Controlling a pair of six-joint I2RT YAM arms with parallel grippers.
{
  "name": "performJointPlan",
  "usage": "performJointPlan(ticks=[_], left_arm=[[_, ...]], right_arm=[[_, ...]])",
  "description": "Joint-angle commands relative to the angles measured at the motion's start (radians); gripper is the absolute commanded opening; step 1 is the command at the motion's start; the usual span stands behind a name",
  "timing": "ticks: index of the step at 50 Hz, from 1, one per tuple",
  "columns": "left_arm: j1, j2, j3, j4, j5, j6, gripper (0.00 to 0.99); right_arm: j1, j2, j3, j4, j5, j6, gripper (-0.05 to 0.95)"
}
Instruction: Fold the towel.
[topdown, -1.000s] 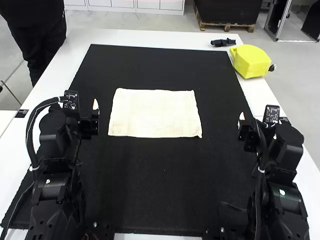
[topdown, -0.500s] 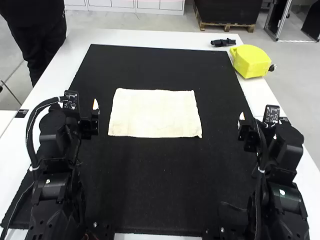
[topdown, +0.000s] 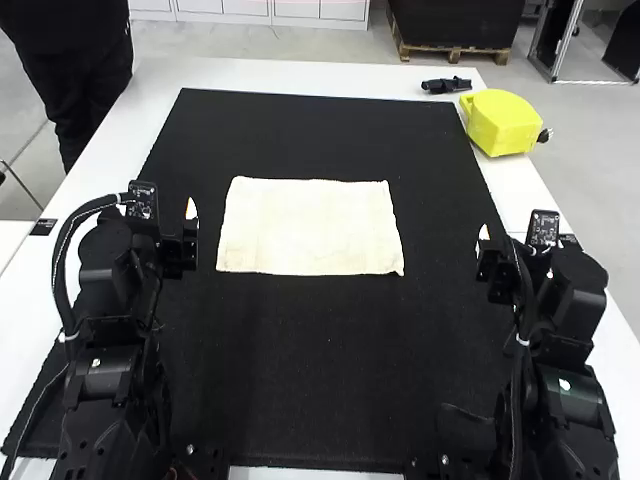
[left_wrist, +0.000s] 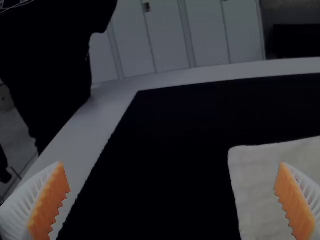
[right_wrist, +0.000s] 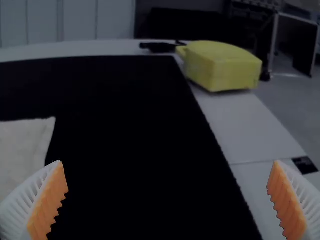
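- We see the towel (topdown: 310, 227) spread in a rough rectangle on the black mat (topdown: 330, 350), between the two arms and nearer the left one. Its edges look slightly wavy; we cannot tell how many layers lie there.
- Our left gripper (left_wrist: 171, 172) has its ribbed fingers wide apart with nothing between them, beside the towel's left side.
- Our right gripper (right_wrist: 167, 172) is also spread and empty, well apart from the towel's right side.
- We judge the cloth light and soft, limp once lifted and in no danger of breaking. It should drape rather than hold a shape, so one pinch alone would probably let the rest sag and crease.
- We would take hold at the two near corners, one per gripper, pinching just inside the edge. The orange pads should grip the fabric well, though a shallow bite could slip off.
- Lying this flat, the edge may be hard to get under; pressing lightly and closing low seems wise, without catching the mat.
- We think the fold is still to be made: lift both corners together, carry them towards the far edge and lay them down evenly, keeping some tension so that the middle does not bunch.
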Motion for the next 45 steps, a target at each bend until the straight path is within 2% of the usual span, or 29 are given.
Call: performJointPlan(ticks=[1, 15, 18, 34, 39, 45], left_arm=[[0.005, -0.014, -0.004, 0.006, 0.01, -0.005, 0.967], [0.005, -0.014, -0.006, 0.008, 0.01, -0.005, 0.967], [0.005, -0.013, -0.004, 0.003, 0.033, -0.007, 0.967], [0.004, -0.013, -0.006, 0.003, 0.035, -0.005, 0.967], [0.004, -0.013, -0.004, -0.001, 0.062, -0.007, 0.967], [0.004, -0.013, -0.006, -0.001, 0.064, -0.005, 0.967]], right_arm=[[-0.007, -0.009, -0.006, 0.004, -0.008, -0.006, 0.92], [-0.006, -0.009, -0.006, 0.004, -0.008, -0.006, 0.92], [-0.007, -0.009, -0.006, 0.004, -0.008, -0.006, 0.92], [-0.006, -0.009, -0.006, 0.004, -0.008, -0.006, 0.92], [-0.006, -0.009, -0.006, 0.004, -0.01, -0.006, 0.92], [-0.007, -0.009, -0.006, 0.004, -0.01, -0.006, 0.92]])
